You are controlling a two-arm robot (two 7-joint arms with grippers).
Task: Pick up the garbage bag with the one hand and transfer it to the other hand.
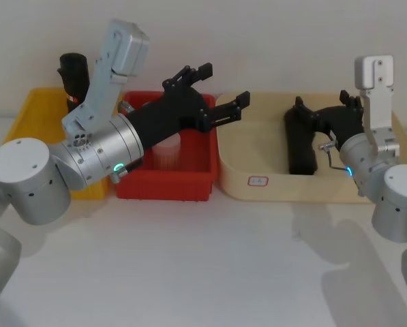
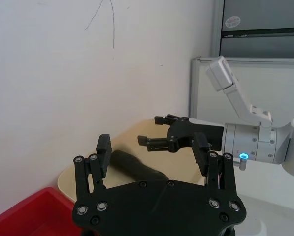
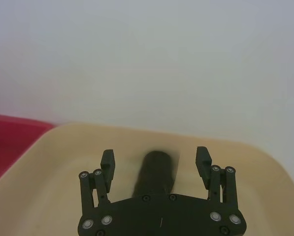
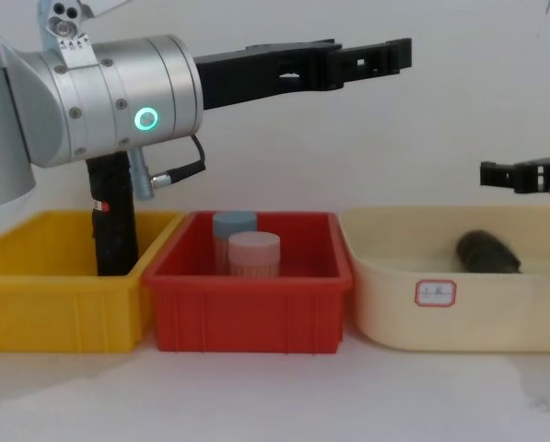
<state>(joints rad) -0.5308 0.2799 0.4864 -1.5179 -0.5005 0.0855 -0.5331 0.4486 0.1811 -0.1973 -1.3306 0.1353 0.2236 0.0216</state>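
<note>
The garbage bag (image 1: 300, 146) is seen lying on its side on the floor of the cream bin (image 4: 385, 304), at the right end of the row of bins. It is not held by anything.

Just above the bag, the right claw (image 3: 155, 157) is held with its jaws wide apart, one finger on each side of the roll and nothing between them. No touch can be seen.

The left claw (image 1: 223, 85) is raised high over the red bin (image 4: 256, 313). It is spread apart too, it is empty, and it is pointed toward the cream bin.

The pick-up step seems to be in hand, and the bag has not been lifted yet. For the next move, the right claw would likely need to be lowered straight around the roll and squeezed shut on its middle. Only then could the bag be lifted and brought across to the waiting left claw.
</note>
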